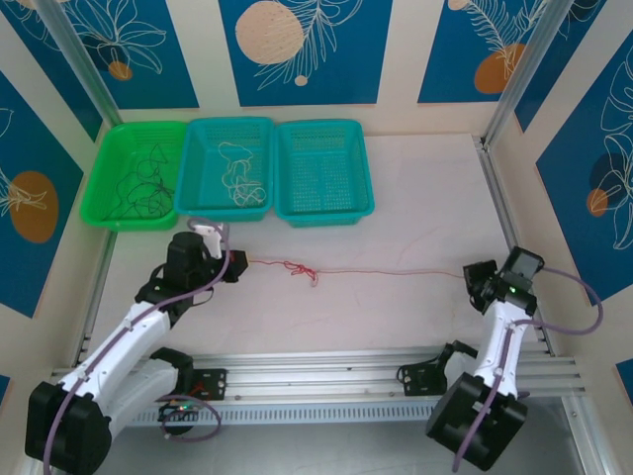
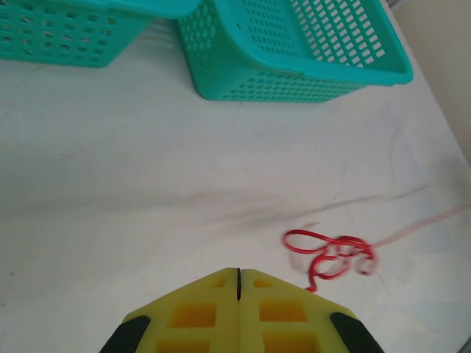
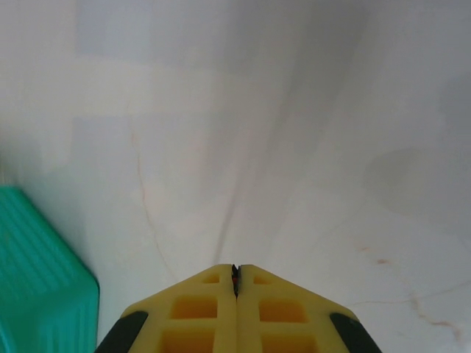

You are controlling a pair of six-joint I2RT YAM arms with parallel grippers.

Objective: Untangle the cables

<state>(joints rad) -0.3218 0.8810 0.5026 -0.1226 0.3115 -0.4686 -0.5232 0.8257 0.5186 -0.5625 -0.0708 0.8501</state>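
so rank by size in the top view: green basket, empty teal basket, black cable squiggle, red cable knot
1. green basket and empty teal basket, look alike, unranked
2. black cable squiggle
3. red cable knot

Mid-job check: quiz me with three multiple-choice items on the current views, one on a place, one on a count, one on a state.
1. The black cable lies in:
A. the green basket
B. the middle teal basket
C. the right teal basket

2. Baskets in the row:
A. two
B. three
C. four

3. The red cable is:
A. heaped in a basket
B. stretched between the left gripper and the right gripper
C. lying unheld

Key:
1 A, its dark squiggle shows on the green mesh.
2 B, one green and two teal.
3 B, it runs as a line from one shut gripper to the other.
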